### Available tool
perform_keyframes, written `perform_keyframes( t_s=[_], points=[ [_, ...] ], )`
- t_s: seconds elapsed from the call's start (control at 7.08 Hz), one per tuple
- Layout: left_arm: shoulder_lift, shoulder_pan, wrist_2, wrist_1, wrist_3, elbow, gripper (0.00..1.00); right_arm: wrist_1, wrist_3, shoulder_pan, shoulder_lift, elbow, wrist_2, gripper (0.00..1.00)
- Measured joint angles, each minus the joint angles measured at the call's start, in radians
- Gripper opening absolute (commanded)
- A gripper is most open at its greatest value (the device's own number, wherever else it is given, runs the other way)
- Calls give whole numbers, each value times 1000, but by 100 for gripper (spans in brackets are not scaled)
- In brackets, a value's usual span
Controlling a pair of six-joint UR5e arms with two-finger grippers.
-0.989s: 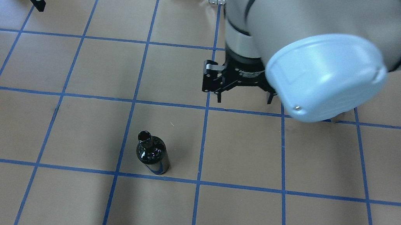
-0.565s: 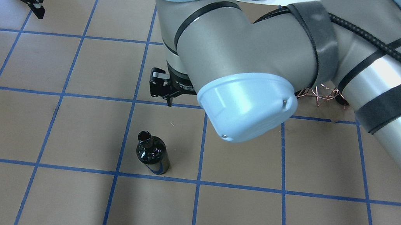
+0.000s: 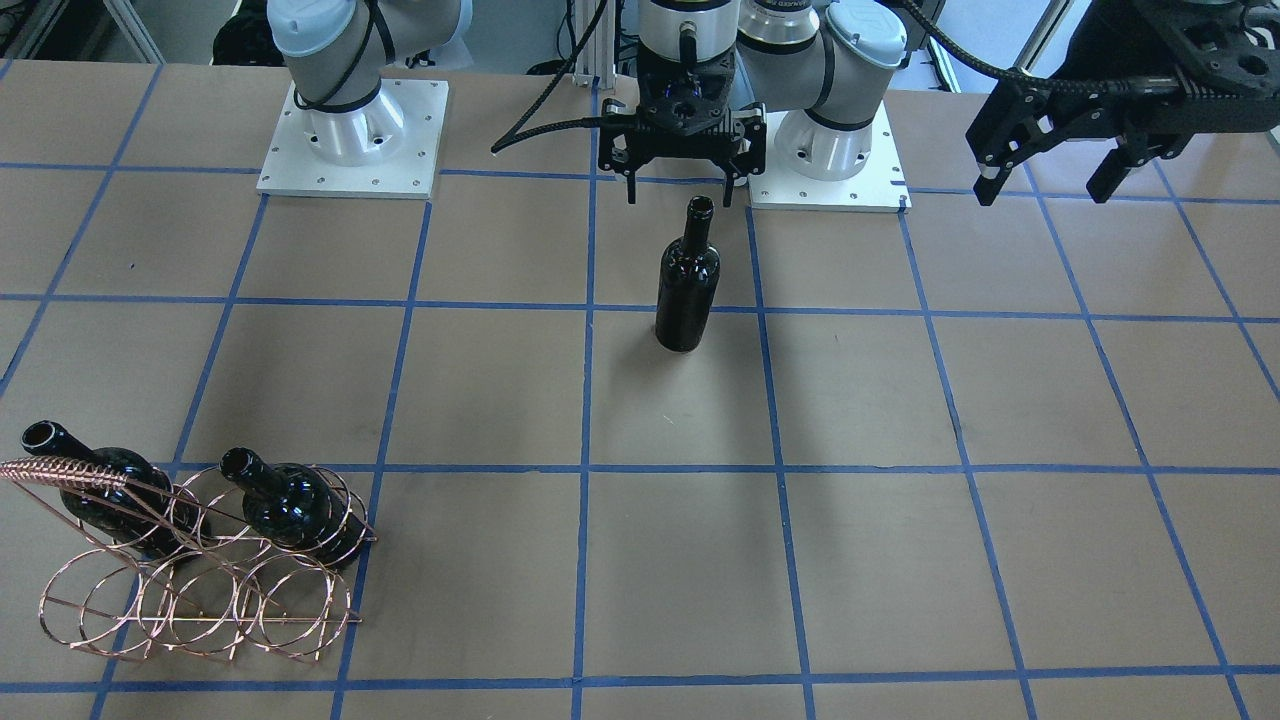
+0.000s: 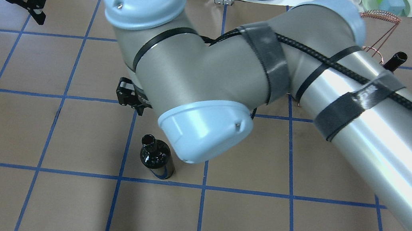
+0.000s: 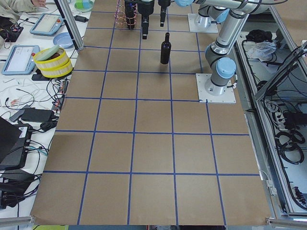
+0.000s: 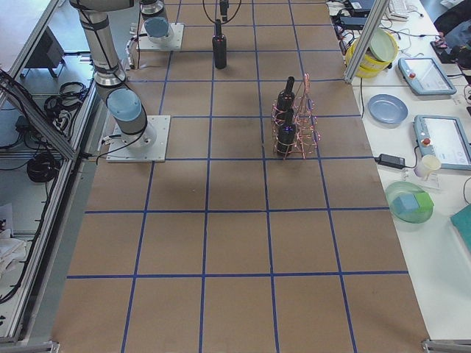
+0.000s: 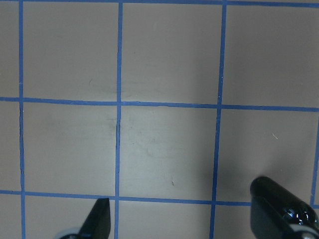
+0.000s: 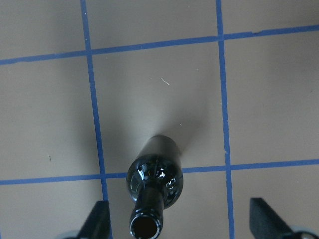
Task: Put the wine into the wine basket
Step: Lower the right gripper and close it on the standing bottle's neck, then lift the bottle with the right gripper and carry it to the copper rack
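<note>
The bottle (image 3: 688, 285) stands upright at the upper centre of the front view. The right gripper (image 3: 682, 192) hangs spread wide above its mouth, likely lining up a neck grasp. The basket (image 3: 200, 585) sits lower left.

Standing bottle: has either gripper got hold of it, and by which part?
Nothing is held. The right gripper hangs open above the standing bottle, touching no part of it; the left gripper is open and empty.
</note>
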Motion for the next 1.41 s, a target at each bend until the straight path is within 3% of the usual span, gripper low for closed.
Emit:
perform_keyframes(
  t_s=[0.56,0.71,0.99,1.41],
  points=[
    [10,0,6,-2,0,-20,100,-1,-22,42,92,2,-9,99],
    [12,-1,6,-2,0,-21,100,-1,-37,42,101,6,-6,92],
    [14,-2,7,-5,0,-23,100,8,-60,42,106,15,5,49],
    [22,-3,13,-5,1,-35,100,12,-70,42,107,17,7,0]
  ],
)
